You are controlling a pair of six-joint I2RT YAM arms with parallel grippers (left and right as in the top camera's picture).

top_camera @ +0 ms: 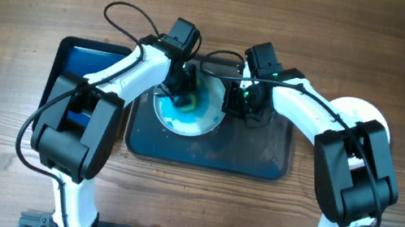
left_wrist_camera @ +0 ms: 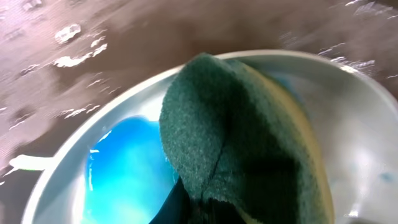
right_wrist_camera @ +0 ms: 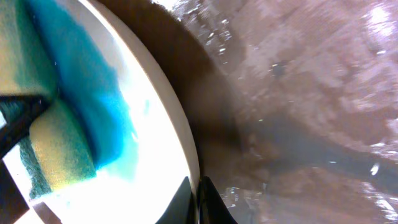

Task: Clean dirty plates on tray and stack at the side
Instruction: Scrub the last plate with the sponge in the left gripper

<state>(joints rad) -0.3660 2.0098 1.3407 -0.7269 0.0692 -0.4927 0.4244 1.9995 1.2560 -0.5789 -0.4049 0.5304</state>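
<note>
A white plate (top_camera: 197,121) smeared with blue lies at the left of the dark grey tray (top_camera: 262,152). My left gripper (top_camera: 181,93) is shut on a green and yellow sponge (left_wrist_camera: 249,137) and presses it on the plate (left_wrist_camera: 367,124) beside the blue stain (left_wrist_camera: 124,174). My right gripper (top_camera: 233,102) is shut on the plate's right rim; in the right wrist view its fingertips (right_wrist_camera: 198,199) pinch the rim (right_wrist_camera: 180,124). The sponge (right_wrist_camera: 56,149) shows there too. Another white plate (top_camera: 371,117) lies off the tray at the right, partly under my right arm.
A smaller black-rimmed tray with a blue bottom (top_camera: 83,61) stands left of the grey tray, partly under my left arm. The grey tray's wet floor (right_wrist_camera: 311,93) lies to the right of the plate. A wooden table is all around.
</note>
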